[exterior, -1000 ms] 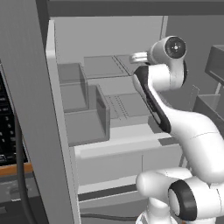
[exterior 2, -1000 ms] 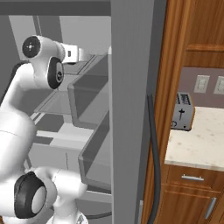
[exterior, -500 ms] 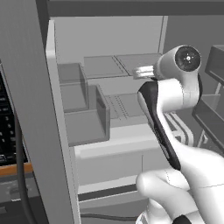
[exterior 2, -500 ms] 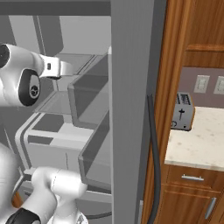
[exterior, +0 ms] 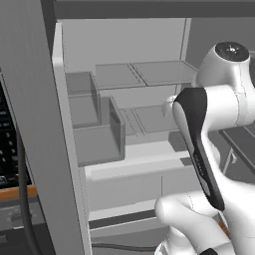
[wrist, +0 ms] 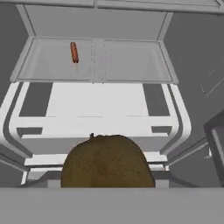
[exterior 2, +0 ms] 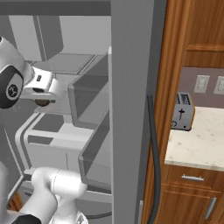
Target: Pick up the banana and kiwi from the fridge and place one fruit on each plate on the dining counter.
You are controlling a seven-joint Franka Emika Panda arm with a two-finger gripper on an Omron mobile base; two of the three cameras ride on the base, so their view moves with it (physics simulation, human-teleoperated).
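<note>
In your left base view, the fridge (exterior: pixel 124 149) stands open ahead of you: pale grey walls, translucent shelves, a grey bin (exterior: pixel 94 127) at the left, white drawers below. The white arm (exterior: pixel 209 144) rises from the lower right and crosses the right half of the opening, so it hides the hand and whatever it carries; a dark oven front (exterior: pixel 7 144) sits at the far left edge. In your right base view, the gripper (exterior 2: pixel 43 101) is at the left, level with the middle shelf, with the kiwi (exterior 2: pixel 42 103) showing as a small brown shape just beneath the white hand. A wide grey fridge door edge (exterior 2: pixel 133 109) stands upright through the middle of this view, and beyond it are wood cabinets and a toaster (exterior 2: pixel 183 111) on a beige counter (exterior 2: pixel 197 144). In your hand view, the kiwi (wrist: pixel 107 162) is large and brown at the bottom centre, right where the fingertips would be, clamped in the jaws. Beyond it lie the white drawers (wrist: pixel 94 118) and a translucent shelf (wrist: pixel 131 61) bearing a small reddish sausage-shaped item (wrist: pixel 74 52) near its back left.
</note>
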